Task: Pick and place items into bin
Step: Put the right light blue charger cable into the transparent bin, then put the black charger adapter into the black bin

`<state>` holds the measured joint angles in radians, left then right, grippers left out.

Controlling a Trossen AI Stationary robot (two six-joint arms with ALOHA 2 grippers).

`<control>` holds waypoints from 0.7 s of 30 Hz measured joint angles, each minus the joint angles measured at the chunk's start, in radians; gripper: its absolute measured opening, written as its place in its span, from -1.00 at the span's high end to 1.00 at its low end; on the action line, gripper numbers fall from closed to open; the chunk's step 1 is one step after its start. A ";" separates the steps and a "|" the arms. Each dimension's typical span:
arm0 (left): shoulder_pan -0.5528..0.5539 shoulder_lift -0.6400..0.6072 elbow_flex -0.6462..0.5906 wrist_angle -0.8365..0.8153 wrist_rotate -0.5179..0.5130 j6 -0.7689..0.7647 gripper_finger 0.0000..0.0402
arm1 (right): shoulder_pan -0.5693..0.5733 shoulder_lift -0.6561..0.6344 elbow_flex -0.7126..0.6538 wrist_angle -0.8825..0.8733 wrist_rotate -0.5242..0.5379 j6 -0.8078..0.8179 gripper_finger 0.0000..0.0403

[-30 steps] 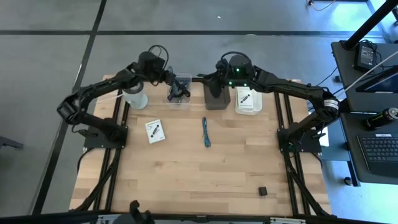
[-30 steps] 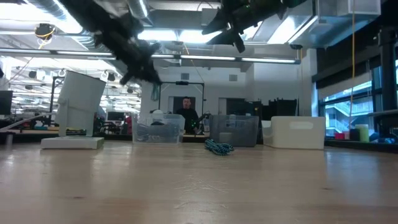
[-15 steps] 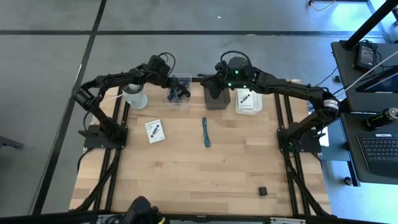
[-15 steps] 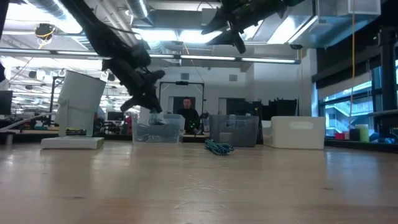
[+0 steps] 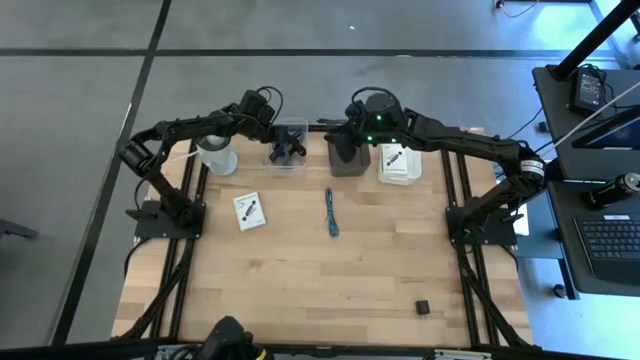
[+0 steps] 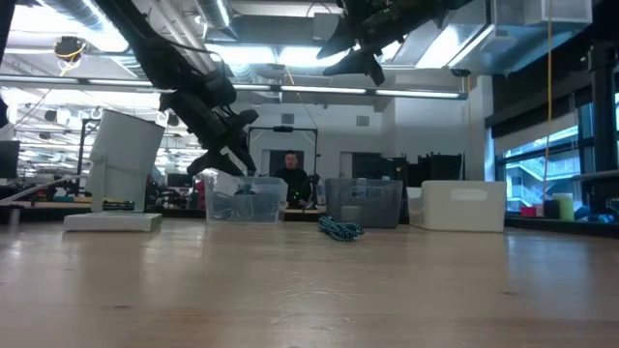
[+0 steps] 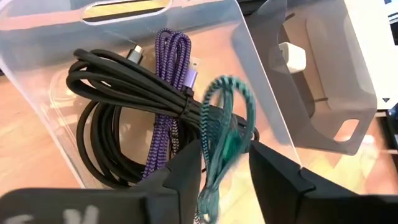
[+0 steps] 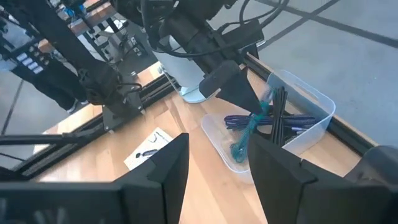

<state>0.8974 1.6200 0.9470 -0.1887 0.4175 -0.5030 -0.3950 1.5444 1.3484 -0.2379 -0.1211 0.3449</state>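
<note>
In the high view the left gripper point(image 5: 283, 139) hangs over the clear bin point(image 5: 300, 126) at the upper middle of the tabletop point(image 5: 320, 280), its fingers point(image 7: 183, 174) opening to let go of a teal braided cable point(image 7: 225, 134) that loops down into the bin. Inside lie a coiled black cable point(image 7: 112, 118) and a purple braided cable point(image 7: 171, 68). The right gripper point(image 5: 340, 135) hovers over the grey bin point(image 5: 347, 160), fingers apart. Another teal cable point(image 5: 329, 212) lies mid-frame, a white card point(image 5: 249, 210) to its left, a small black cube point(image 5: 423, 307) at lower right
</note>
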 joint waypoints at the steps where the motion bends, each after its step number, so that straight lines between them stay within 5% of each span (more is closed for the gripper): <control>1: 0.000 -0.003 0.000 -0.001 0.000 0.000 0.33 | 0.000 0.000 0.000 -0.001 0.000 -0.010 0.18; 21: -0.019 -0.258 0.000 -0.004 -0.141 0.022 0.15 | -0.008 0.000 0.000 -0.164 -0.003 -0.197 0.18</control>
<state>0.8781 1.3618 0.9470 -0.1930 0.2761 -0.4811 -0.4035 1.5444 1.3487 -0.4015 -0.1242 0.1474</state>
